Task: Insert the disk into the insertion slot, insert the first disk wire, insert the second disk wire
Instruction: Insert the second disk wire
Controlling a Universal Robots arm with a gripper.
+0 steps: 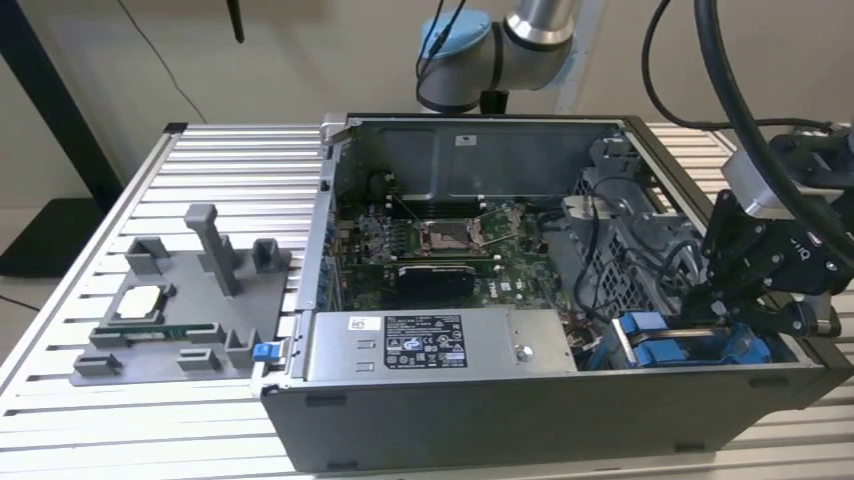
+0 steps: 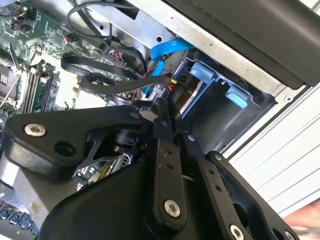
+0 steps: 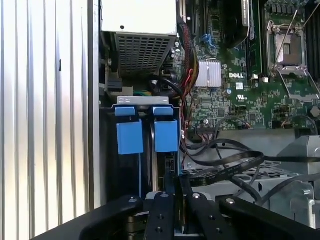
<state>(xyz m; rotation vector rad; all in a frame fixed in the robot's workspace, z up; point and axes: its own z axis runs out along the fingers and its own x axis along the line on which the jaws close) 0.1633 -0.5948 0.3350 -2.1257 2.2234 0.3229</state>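
sitting in insertion slot [image 3: 150,107]: disk [image 3: 165,162]

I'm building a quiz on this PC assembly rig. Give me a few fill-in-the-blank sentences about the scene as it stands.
1. The plastic tabs at the drive bay are coloured ____.
2. The pincer sits at the computer case's corner on the exterior view's ____.
3. The power supply carries a black-and-white ____.
4. The grey fixture lies on the table ____ the case.

Missing words: blue; right; label; outside
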